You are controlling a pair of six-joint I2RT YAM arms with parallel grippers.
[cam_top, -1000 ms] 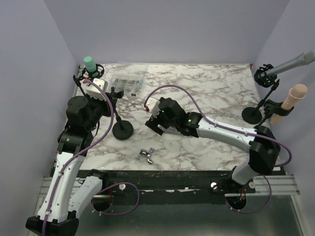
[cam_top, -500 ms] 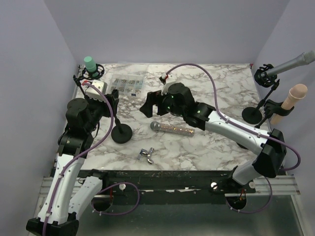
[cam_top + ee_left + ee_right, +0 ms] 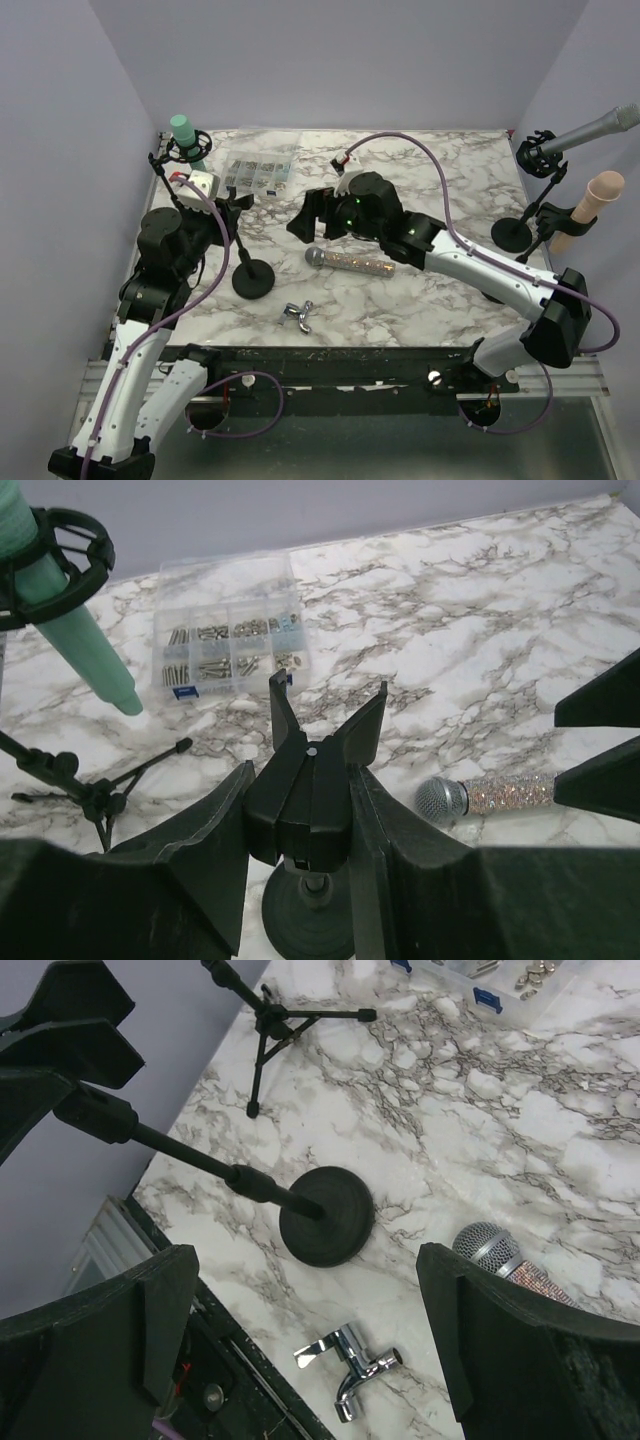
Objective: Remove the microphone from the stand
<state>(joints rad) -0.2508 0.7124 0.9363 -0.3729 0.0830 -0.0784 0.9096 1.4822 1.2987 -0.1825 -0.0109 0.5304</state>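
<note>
Silver-headed and glitter-sleeved, the microphone (image 3: 350, 262) lies flat on the marble counter (image 3: 440, 180), apart from the stand (image 3: 252, 281), with its mesh end toward the round base. The left hand (image 3: 306, 790) pinches the stand's clip. The right hand (image 3: 308, 217) hangs spread above the counter. Blue tags in the clear parts box (image 3: 228, 625) are too small to read. The right wrist view cuts off the microphone's handle.

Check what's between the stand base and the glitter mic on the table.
Only bare marble tabletop between stand base and glitter mic, per right wrist view; chrome tap fitting sits off that line.
</note>
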